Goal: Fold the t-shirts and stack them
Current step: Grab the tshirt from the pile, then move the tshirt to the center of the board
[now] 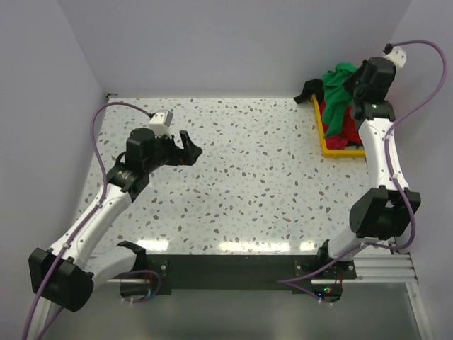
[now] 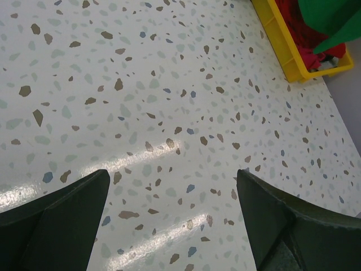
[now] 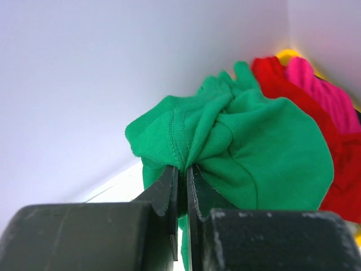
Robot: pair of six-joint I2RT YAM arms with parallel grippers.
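The right hand [image 3: 181, 169] is clenched on a bunched fold of the green t-shirt [image 3: 254, 147], raised over the yellow tray [image 1: 333, 150] at the far right corner of the tabletop [image 1: 248, 184]. The trailing cloth may snag the red t-shirt [image 3: 338, 169] and drag it out. The left hand [image 1: 188, 147] hangs released over the left half.

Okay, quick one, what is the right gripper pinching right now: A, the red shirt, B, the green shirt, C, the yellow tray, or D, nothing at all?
B: the right wrist view shows the right gripper shut on a bunched fold of the green shirt.
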